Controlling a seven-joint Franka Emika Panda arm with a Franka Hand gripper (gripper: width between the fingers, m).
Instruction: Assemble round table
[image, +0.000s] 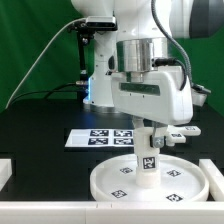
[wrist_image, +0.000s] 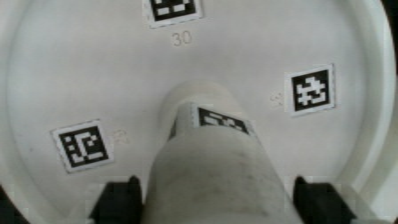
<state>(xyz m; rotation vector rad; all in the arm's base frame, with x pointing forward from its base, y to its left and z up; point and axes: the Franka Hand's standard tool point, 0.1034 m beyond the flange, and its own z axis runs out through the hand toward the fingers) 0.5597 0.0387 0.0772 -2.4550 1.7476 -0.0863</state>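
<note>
The pincer (image: 148, 138) grips the leg (image: 148, 162) standing up at the middle of the round disc (image: 108, 182) on the surface (image: 40, 130), so I think it must next turn the leg in tight

The leg (image: 149, 160) stands upright on the disc (image: 110, 180), with the marker board (image: 100, 137) behind it on the table (image: 40, 130)

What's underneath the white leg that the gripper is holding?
The round disc, with its tags showing around the leg. The disc's surface directly below is hidden by the leg itself.
</note>
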